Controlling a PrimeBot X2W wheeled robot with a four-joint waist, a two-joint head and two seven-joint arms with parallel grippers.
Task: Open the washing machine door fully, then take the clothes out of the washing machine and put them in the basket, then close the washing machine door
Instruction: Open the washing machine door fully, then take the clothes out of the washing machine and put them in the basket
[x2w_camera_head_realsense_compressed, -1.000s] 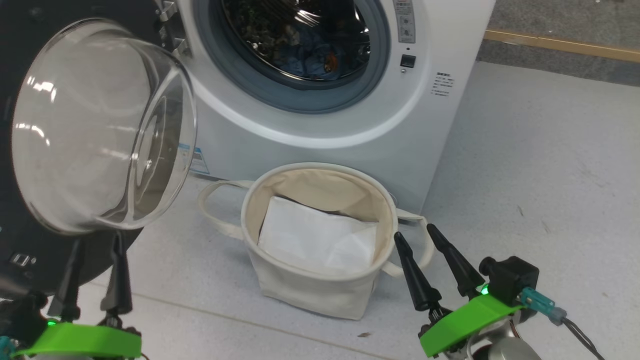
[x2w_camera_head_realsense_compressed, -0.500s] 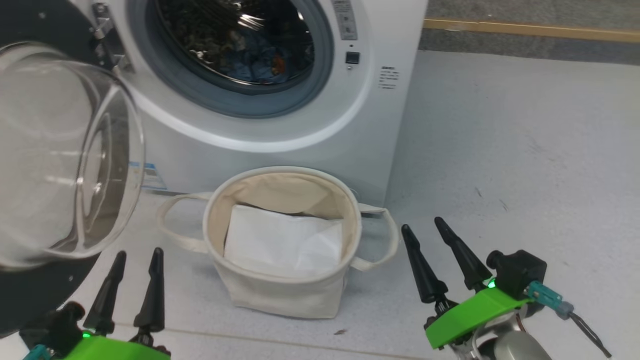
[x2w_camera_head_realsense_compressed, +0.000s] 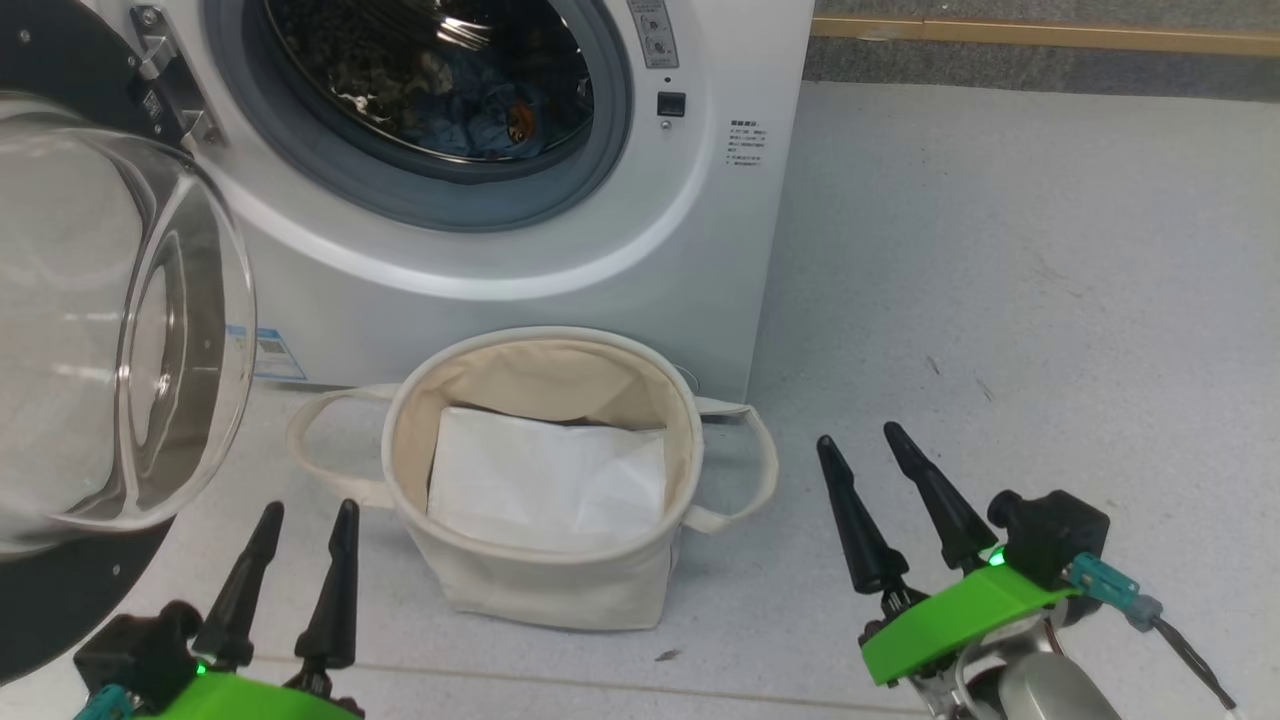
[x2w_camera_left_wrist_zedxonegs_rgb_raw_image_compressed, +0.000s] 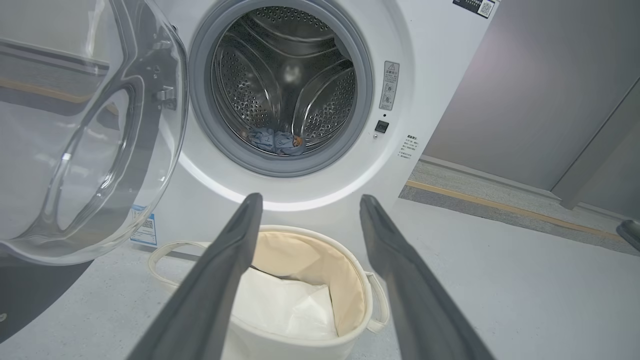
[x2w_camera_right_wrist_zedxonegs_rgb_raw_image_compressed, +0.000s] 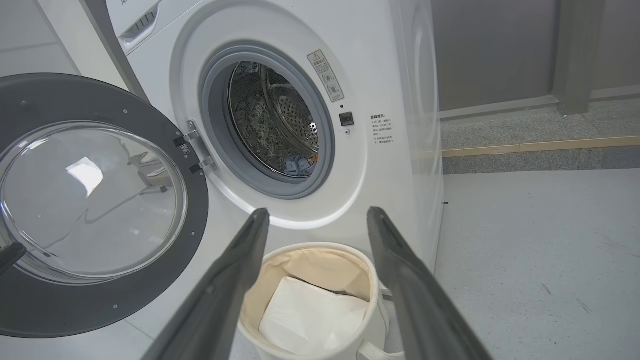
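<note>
**Door's open, laundry not out yet**

So the washing machine door (x2w_camera_right_wrist_zedxonegs_rgb_raw_image_compressed: 90, 200) is swung wide on its hinge, off to the left of the drum opening. I'd call the opening step pretty much done. The clothes (x2w_camera_left_wrist_zedxonegs_rgb_raw_image_compressed: 274, 141) sit in a small blue heap at the bottom of the drum, inside the washing machine (x2w_camera_head_realsense_compressed: 560, 260). The basket (x2w_camera_head_realsense_compressed: 545, 585) is on the floor (x2w_camera_head_realsense_compressed: 1000, 300) right in front of the machine, below the opening, with just a plain white sheet (x2w_camera_head_realsense_compressed: 545, 480) in it.

The left gripper (x2w_camera_head_realsense_compressed: 310, 508) hovers low near the door's glass bowl, and the right gripper (x2w_camera_head_realsense_compressed: 856, 434) is just right of the basket. Both have their jaws fully open and are holding nothing.

Next up, I reckon, is the reach: one arm goes up and through the grey seal, down to the drum floor, and pinches the fabric. It needs to steer clear of the door bowl going in.
</note>
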